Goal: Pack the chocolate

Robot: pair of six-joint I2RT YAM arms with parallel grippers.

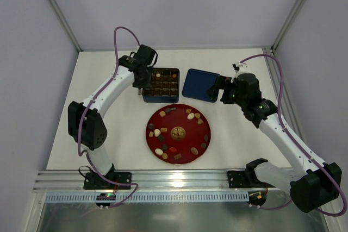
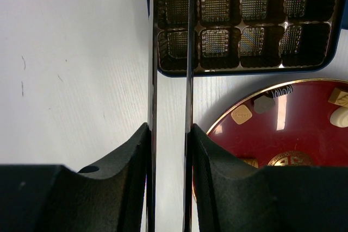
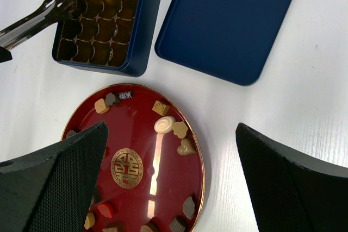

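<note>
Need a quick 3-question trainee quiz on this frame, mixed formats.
1. True or false: the lid is off the box and lies on the table to its right.
2. What is the left claw gripping? A) a chocolate B) metal tongs C) the lid
3. Fill in: the right claw is ____ and holds nothing.

Key: 1 true; 2 B; 3 open.
</note>
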